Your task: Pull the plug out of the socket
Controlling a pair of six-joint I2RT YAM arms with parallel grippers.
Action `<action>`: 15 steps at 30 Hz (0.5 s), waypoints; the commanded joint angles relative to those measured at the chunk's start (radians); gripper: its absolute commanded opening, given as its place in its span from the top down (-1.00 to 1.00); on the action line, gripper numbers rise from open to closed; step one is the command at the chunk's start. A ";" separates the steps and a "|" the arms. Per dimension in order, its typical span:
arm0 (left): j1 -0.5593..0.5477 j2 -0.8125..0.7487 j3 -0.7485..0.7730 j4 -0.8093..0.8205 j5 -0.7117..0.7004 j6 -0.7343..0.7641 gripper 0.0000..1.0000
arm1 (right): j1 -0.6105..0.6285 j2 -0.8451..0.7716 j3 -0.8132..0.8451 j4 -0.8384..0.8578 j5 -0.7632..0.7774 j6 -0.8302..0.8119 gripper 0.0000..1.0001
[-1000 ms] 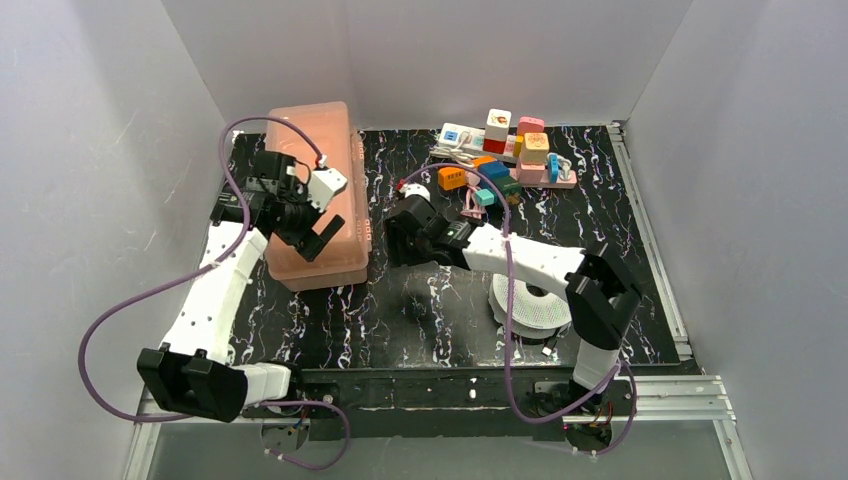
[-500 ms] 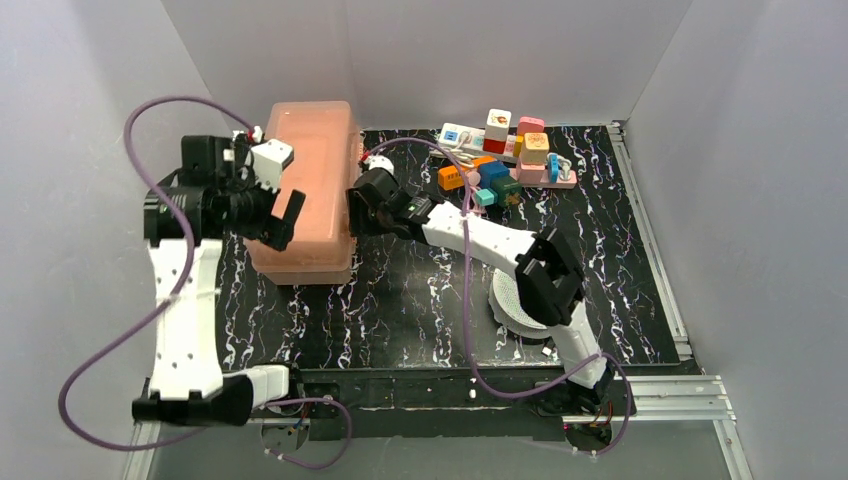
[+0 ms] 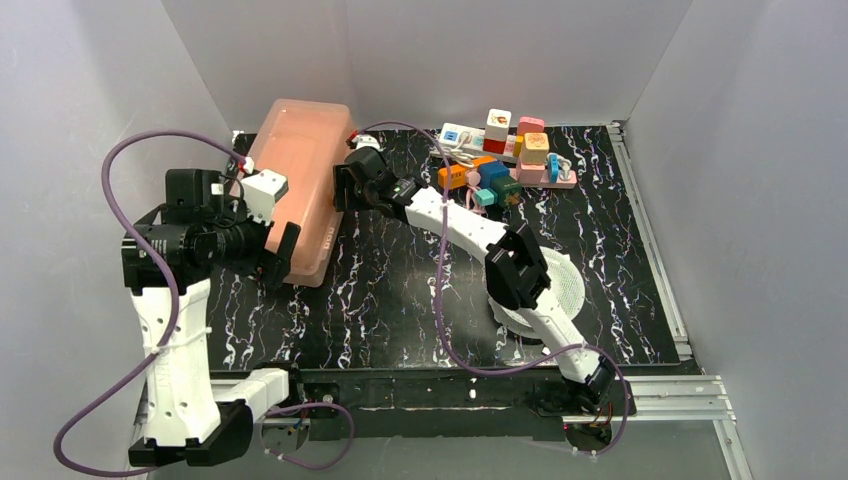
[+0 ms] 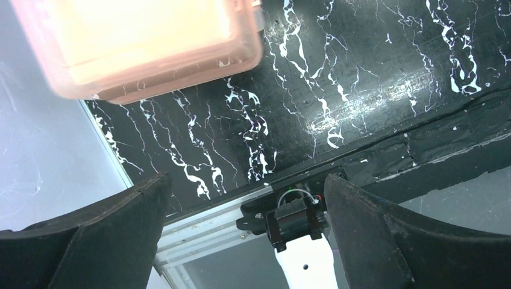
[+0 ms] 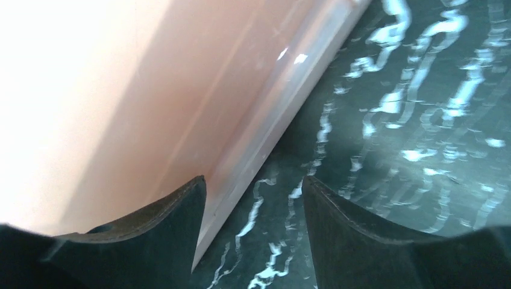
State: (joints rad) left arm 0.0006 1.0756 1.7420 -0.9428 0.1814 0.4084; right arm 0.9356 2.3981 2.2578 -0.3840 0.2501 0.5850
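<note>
The orange socket, with a small white-and-blue label, lies at the back middle of the table, in the top view only. A blue plug and a green one crowd its right end; which one sits in it I cannot tell. My right gripper is open and empty, well left of the socket, with one finger beside the long side of a pink lidded box. My left gripper is open and empty, raised at the box's near left corner.
The pink box also shows in the left wrist view, lying skewed at the back left. A long white strip and a pink strip with cube adapters stand behind the socket. A white round disc lies under the right arm. Grey walls enclose the table.
My right arm has swung left, away from the socket, to the pink box's right side. My left arm has risen and pulled left. The box's near end has swung left.
</note>
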 commanded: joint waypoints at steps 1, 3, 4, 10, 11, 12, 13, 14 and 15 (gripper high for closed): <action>-0.002 0.018 -0.037 -0.109 0.032 0.007 -0.96 | 0.012 0.021 0.054 0.176 -0.375 0.005 -0.37; -0.002 0.037 -0.052 -0.076 0.066 -0.004 -0.96 | -0.013 -0.048 -0.035 0.160 -0.369 0.018 -0.37; -0.002 0.058 -0.050 -0.063 0.095 -0.021 -0.96 | -0.033 -0.119 -0.128 0.190 -0.372 0.027 -0.37; -0.162 0.204 -0.055 0.082 0.196 -0.137 -0.96 | -0.187 -0.583 -0.681 0.337 -0.298 -0.007 -0.37; -0.216 0.219 -0.074 0.116 0.195 -0.132 -0.96 | -0.199 -0.647 -0.726 0.324 -0.272 -0.030 -0.37; -0.257 0.242 -0.089 0.152 0.195 -0.128 -0.96 | -0.207 -0.704 -0.769 0.305 -0.242 -0.048 -0.37; -0.299 0.274 -0.099 0.179 0.189 -0.120 -0.96 | -0.214 -0.754 -0.806 0.286 -0.208 -0.061 -0.37; -0.341 0.312 -0.097 0.200 0.173 -0.114 -0.96 | -0.220 -0.804 -0.839 0.261 -0.172 -0.068 -0.37; -0.358 0.357 -0.090 0.221 0.166 -0.113 -0.96 | -0.228 -0.848 -0.874 0.240 -0.143 -0.068 -0.37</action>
State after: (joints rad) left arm -0.2523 1.3334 1.6684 -0.7715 0.3183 0.3038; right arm 0.7120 1.7550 1.4643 -0.1730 -0.0055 0.5697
